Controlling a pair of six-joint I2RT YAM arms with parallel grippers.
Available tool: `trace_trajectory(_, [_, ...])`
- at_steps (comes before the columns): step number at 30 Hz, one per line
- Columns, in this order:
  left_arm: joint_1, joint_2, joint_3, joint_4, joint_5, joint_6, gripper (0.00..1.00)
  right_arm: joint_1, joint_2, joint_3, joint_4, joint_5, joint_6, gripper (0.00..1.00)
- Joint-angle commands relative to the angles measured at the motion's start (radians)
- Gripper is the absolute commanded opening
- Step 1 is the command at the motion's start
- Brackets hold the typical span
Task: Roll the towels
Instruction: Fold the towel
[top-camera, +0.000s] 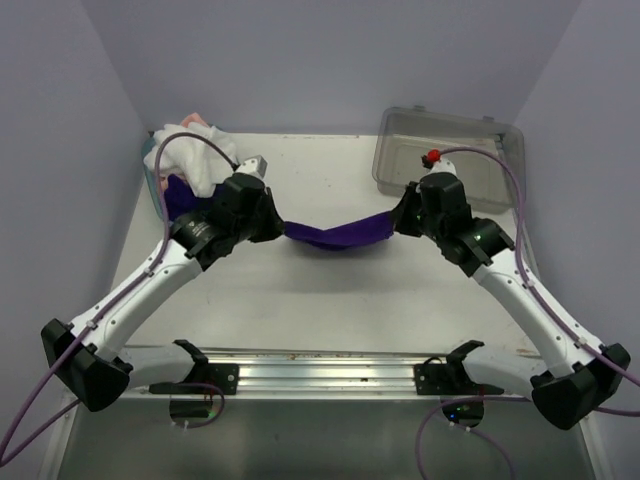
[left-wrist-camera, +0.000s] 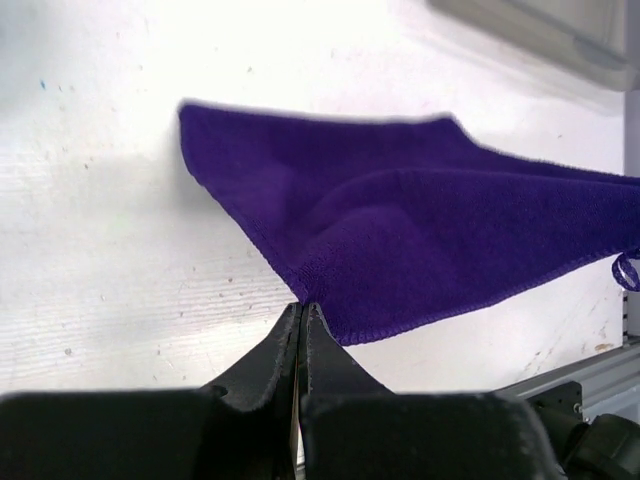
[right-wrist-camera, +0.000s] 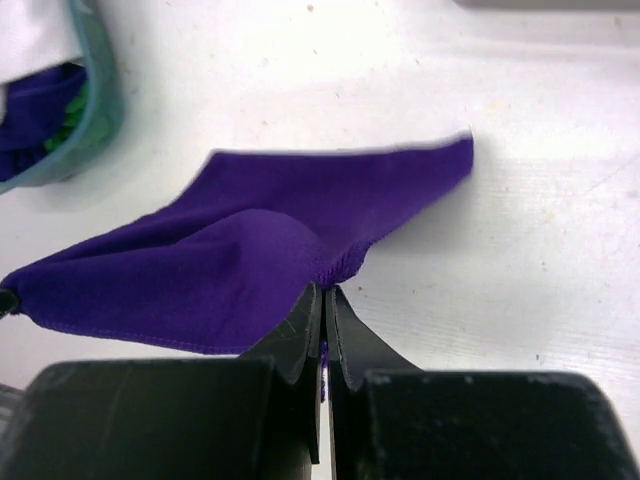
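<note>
Pale lavender walls enclose a white table (top-camera: 330, 300), and above its middle a dark purple towel (top-camera: 335, 235) is held stretched between the two arms. The left gripper (left-wrist-camera: 302, 312) is clamped shut on one corner of the cloth, and the right gripper (right-wrist-camera: 326, 295) is pinched shut on the opposite end, where a little fabric is bunched at the fingertips. Only a narrow bite of hem is taken on each side, so a corner could be pulled free if the arms are spread further or moved unevenly. The slack middle could also be laid down creased or doubled, which would likely give a crooked roll. The towel is seen as a soft, floppy sheet with a stitched hem and a small hanging loop (left-wrist-camera: 625, 270), sagging in the centre; whether the sag touches the table cannot be told. A white towel (top-camera: 190, 160) and a peach-pink towel (top-camera: 195, 122) are heaped unrolled in the teal basket (right-wrist-camera: 100, 110) at the far left, and a clear grey bin (top-camera: 450, 150) is set at the far right.
</note>
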Motion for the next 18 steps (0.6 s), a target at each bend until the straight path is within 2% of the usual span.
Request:
trace_trajectory(1, [-0.002, -0.070, 0.111, -0.053, -0.054, 0.046, 0.00, 0.005, -0.069, 0.107, -0.063, -0.012, -0.056, 0.00])
trace_trajectory(12, [-0.002, -0.225, 0.303, -0.108, -0.053, 0.083, 0.00, 0.008, -0.148, 0.274, -0.095, -0.150, -0.048, 0.00])
trace_trajectory(16, [-0.002, -0.284, 0.314, -0.108, -0.035, 0.072, 0.00, 0.007, -0.183, 0.275, -0.122, -0.164, -0.044, 0.00])
trace_trajectory(18, [-0.002, -0.313, 0.308, -0.113, -0.007, 0.064, 0.00, 0.008, -0.210, 0.264, -0.129, -0.218, -0.038, 0.00])
